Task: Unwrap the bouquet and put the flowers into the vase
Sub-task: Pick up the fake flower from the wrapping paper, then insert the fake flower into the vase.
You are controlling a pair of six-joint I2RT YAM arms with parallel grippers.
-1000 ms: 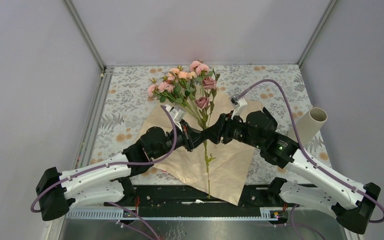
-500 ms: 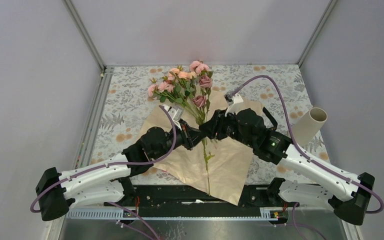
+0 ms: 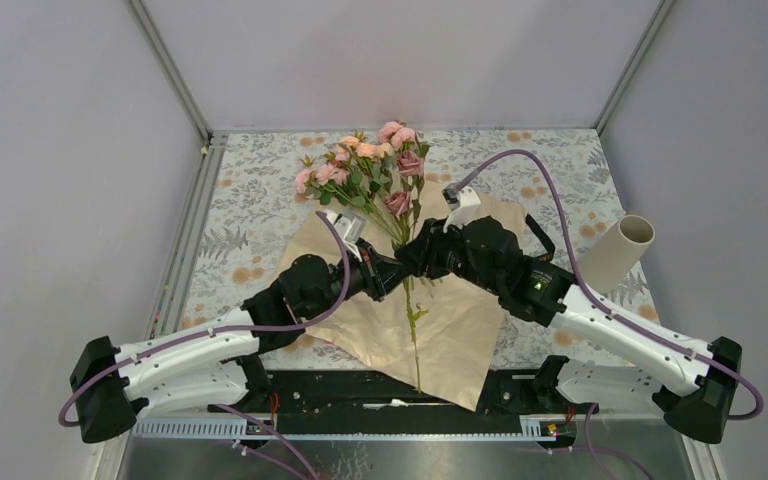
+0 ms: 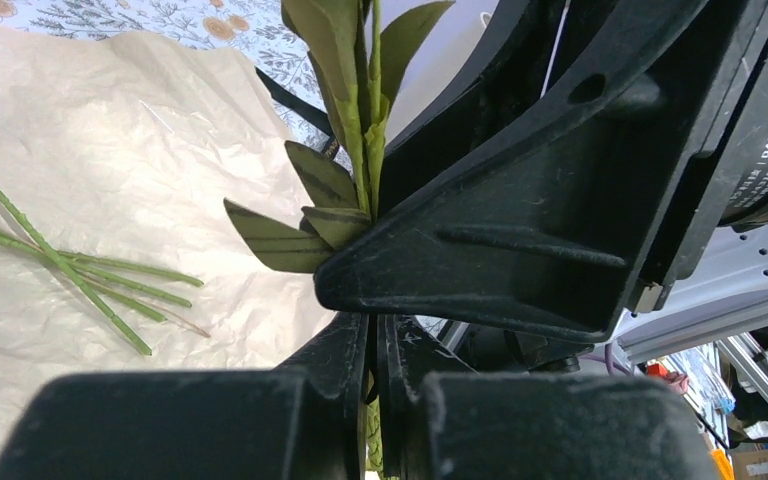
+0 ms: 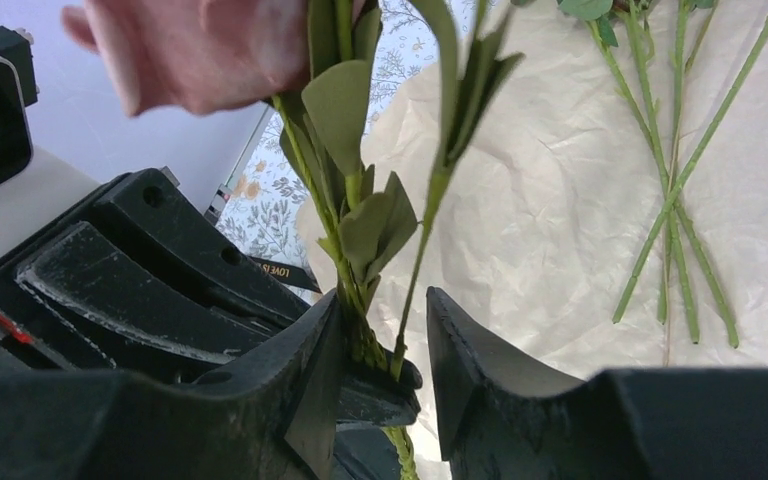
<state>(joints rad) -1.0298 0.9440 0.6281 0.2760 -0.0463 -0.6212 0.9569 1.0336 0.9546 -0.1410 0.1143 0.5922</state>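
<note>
The tan paper lies spread open on the floral worktop, crinkled, with its near corner reaching over the worktop's front edge. The flowers rest with their pink and peach heads bunched at the far end of the paper, and several bare green stems cross one another on the sheet. Both arms meet over the middle of the paper at one rose stem. The left fingers are pressed together on this stem, just below a cluster of green leaves. The right fingers stand partly apart on either side of the same stem, right beside the left arm's fingers. The stem lies against one of them, and a gap shows on the other side. Above that spot a pink rose head tops the stem, and from above its lower end trails toward the near edge over the paper. The vase sits near the right edge of the worktop, well apart from the flowers, with its open mouth showing.
</note>
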